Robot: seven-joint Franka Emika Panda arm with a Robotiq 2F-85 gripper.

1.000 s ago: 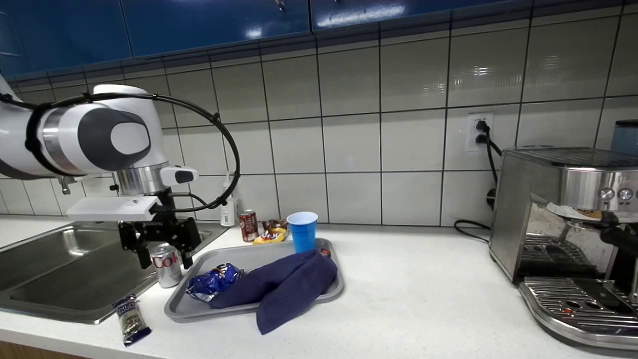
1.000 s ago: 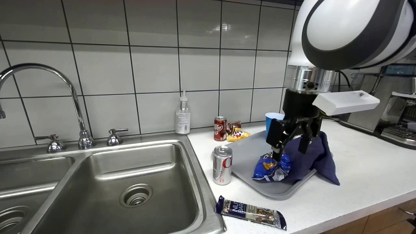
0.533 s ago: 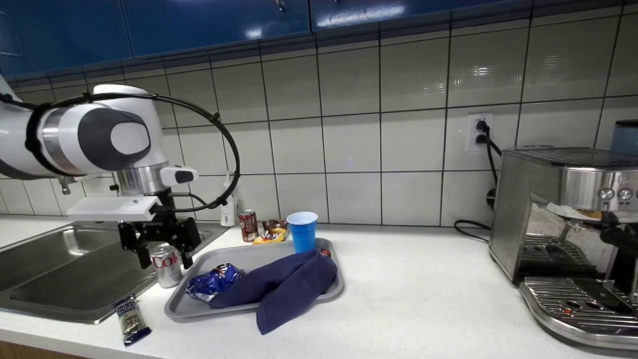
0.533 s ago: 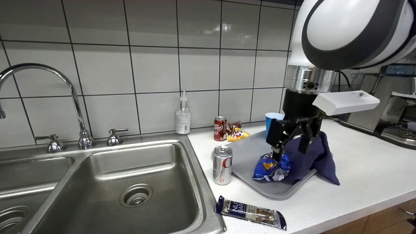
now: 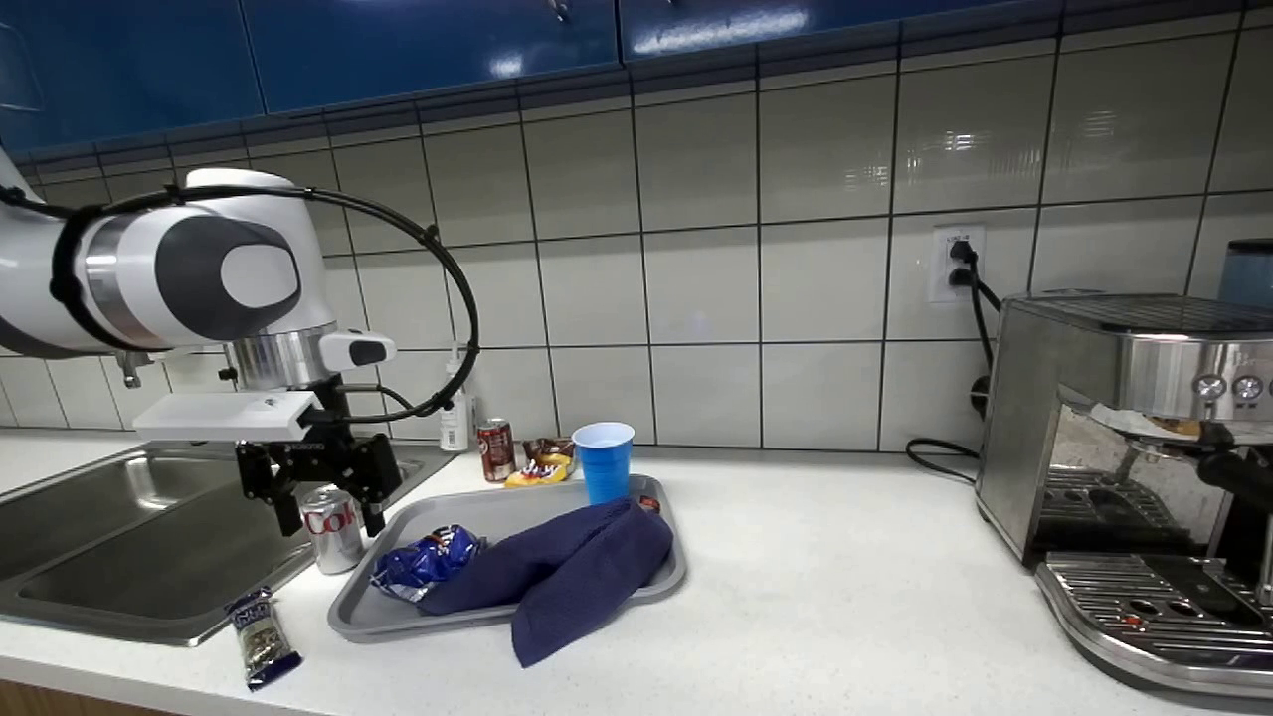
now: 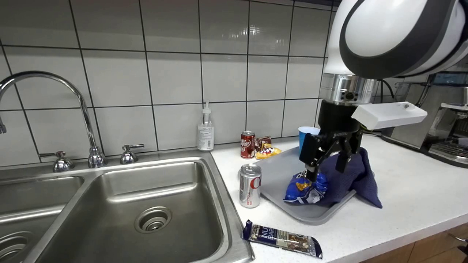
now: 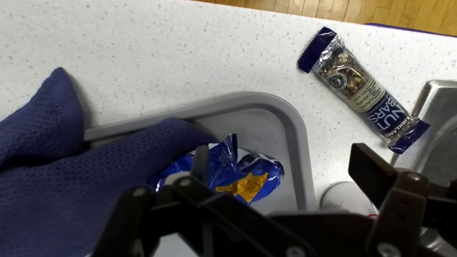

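My gripper (image 6: 327,172) is open and holds nothing. It hangs pointing down, its fingers wide apart, over the left end of a grey tray (image 5: 467,509). In the wrist view, one finger overlaps a crumpled blue snack bag (image 7: 259,178) in the tray; contact cannot be told. The other finger is near a silver Diet Coke can (image 7: 344,196), which stands upright beside the tray (image 6: 250,188). A wrapped nut bar (image 7: 357,89) lies on the counter between tray and sink. A navy cloth (image 5: 592,587) is bunched in the tray and hangs over its front edge.
A blue cup (image 5: 604,462) stands at the tray's back. Behind are a red can (image 6: 248,144), a yellow snack bag (image 6: 268,151), a brown packet (image 6: 262,141) and a soap bottle (image 6: 206,131). A steel sink (image 6: 146,175) and a coffee machine (image 5: 1144,398) flank the counter.
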